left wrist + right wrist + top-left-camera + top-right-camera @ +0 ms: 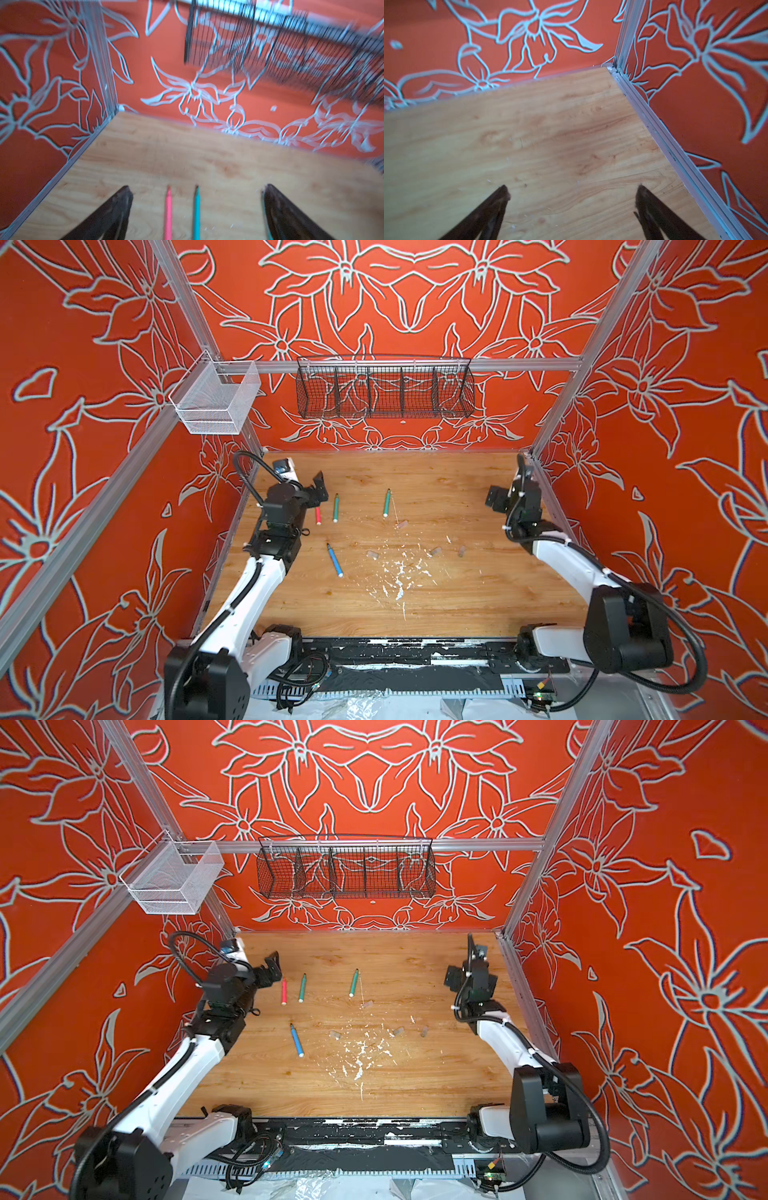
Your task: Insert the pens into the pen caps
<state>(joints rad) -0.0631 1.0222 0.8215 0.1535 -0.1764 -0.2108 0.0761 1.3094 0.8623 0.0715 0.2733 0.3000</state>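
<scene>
Parted jaws flank pink pen (168, 214), green pen (196, 214).

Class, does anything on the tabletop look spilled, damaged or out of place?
White flecks are scattered over the middle of the wooden table, like spilled or chipped paint; the black front rail shows them too.

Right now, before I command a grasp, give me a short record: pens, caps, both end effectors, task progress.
pens: four loose on the table, all uncapped: red-pink pen, green pen, second green pen, blue pen
pen caps: four, lying apart from the pens: far cap, left cap, middle cap, right cap
left end effector: open, empty, by the far ends of the red-pink pen and green pen
right end effector: open, empty, at the table's right edge, away from pens and caps
progress: no pen capped yet
</scene>
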